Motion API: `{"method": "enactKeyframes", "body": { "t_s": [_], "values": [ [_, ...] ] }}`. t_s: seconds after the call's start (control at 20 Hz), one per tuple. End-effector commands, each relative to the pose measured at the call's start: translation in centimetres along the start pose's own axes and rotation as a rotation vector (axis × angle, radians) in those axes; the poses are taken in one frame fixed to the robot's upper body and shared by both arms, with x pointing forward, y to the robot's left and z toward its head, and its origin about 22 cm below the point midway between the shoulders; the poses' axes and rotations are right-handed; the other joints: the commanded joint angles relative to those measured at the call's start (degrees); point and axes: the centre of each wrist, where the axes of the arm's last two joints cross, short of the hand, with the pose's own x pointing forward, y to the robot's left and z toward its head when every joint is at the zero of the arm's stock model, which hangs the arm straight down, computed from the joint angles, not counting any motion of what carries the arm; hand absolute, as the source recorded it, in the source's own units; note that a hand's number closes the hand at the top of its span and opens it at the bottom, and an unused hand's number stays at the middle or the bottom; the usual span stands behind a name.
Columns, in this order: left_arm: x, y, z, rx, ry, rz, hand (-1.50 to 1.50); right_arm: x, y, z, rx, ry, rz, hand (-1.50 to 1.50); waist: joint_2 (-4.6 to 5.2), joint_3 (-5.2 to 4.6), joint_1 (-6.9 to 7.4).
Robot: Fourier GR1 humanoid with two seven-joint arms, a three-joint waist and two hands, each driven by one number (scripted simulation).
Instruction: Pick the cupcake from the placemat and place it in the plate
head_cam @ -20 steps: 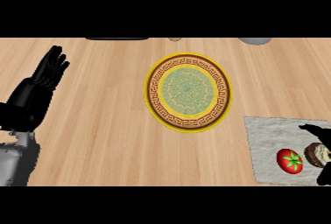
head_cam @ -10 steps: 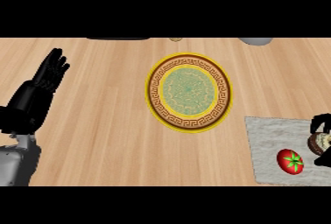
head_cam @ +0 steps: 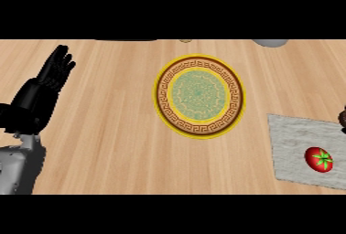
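The round plate (head_cam: pixel 201 96), yellow-rimmed with a brown key border and a green centre, lies on the wooden counter in the middle of the head view. To its lower right is the grey placemat (head_cam: pixel 297 141). At the right edge, just above the mat, only a dark brownish sliver (head_cam: pixel 343 119) shows. It lies where my right hand was, and I cannot tell whether it is hand or cupcake. No cupcake shows on the mat. My left hand (head_cam: pixel 42 93) rests open at the far left, fingers up, away from the plate.
A red tomato (head_cam: pixel 319 159) with a green stem sits on the placemat's lower right part. A grey object (head_cam: pixel 272 42) and a small tan one (head_cam: pixel 185 40) peek in at the counter's far edge.
My right hand, which was over the placemat's right side with the cupcake beside the tomato, has slid rightward almost out of view. The left hand has barely moved.
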Motion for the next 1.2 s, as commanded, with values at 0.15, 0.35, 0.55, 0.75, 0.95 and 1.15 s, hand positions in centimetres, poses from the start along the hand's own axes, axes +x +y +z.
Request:
{"method": "enactKeyframes", "body": {
  "t_s": [0.15, 0.35, 0.55, 0.75, 0.95, 1.15],
  "values": [
    [0.0, -0.6, 0.5, 0.023, 0.027, 0.001, 0.00, 2.4, -4.0, -1.1, -0.143, -0.255, -0.181, 1.50, -0.79, -0.09, -1.66],
    [-0.9, 1.1, 1.6, 0.031, 0.036, 0.000, 0.00, 6.0, -5.9, -2.0, -0.183, -0.440, -0.343, 1.50, -0.98, -0.16, -1.75],
    [0.3, -0.2, 1.0, 0.038, 0.018, -0.002, 0.00, 7.0, -6.8, -0.8, -0.185, -0.535, -0.472, 1.50, -0.90, -0.11, -2.20],
    [-0.2, 0.5, 3.2, 0.047, 0.019, 0.000, 0.00, 11.9, -8.9, 0.7, -0.127, -0.580, -0.472, 1.50, -0.99, -0.15, -1.74],
    [-1.8, 0.3, 1.4, 0.038, 0.035, -0.004, 0.00, 16.4, -8.7, 2.1, -0.139, -0.612, -0.513, 1.50, -0.56, -0.11, -1.69],
    [-0.2, 0.7, -0.8, 0.026, 0.013, -0.010, 0.00, 21.3, -10.6, 1.4, -0.102, -0.632, -0.526, 1.50, -0.42, -0.11, -1.32]
  ]
}}
